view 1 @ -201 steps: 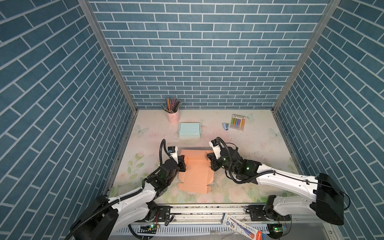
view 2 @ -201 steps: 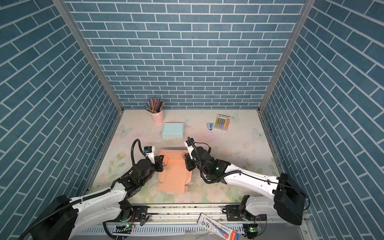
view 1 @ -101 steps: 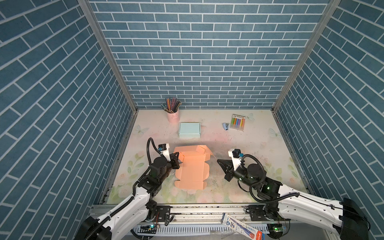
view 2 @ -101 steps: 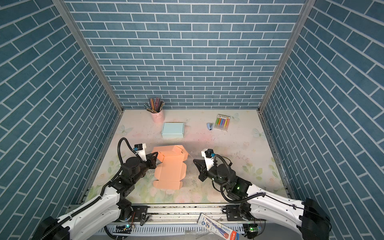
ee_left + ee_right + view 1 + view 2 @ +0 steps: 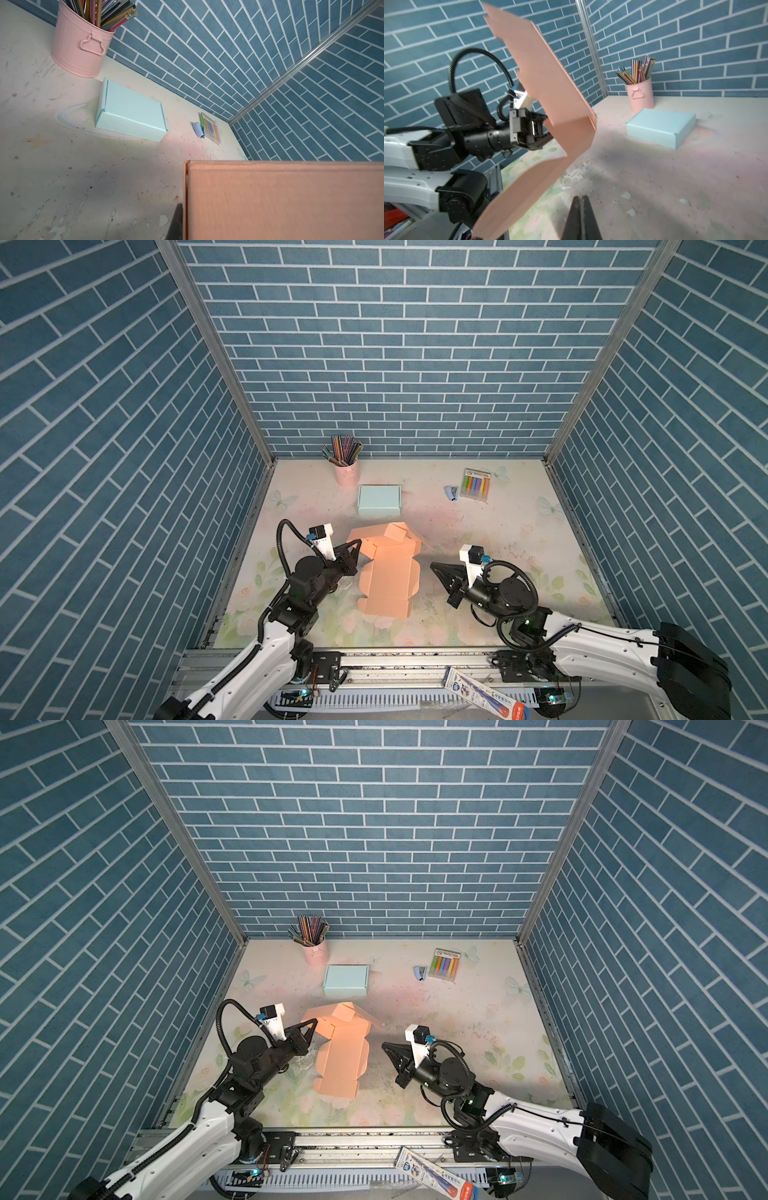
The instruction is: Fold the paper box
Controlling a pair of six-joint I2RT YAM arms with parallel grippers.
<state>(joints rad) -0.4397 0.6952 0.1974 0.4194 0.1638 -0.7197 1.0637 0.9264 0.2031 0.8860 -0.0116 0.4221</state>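
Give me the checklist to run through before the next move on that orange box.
1. Grip: left end effector clamped on the edge of the orange paper box: ok.
2. Free arm: right end effector apart from the box, shut and empty: ok.
3. Box lying flat on the table: not ok; the right wrist view shows it raised and tilted.
4. Flaps folded in: not ok; most panels are spread open.
5. Space behind: teal box sits farther back, apart: ok.
6. Grip firm enough to fold against: cannot tell.
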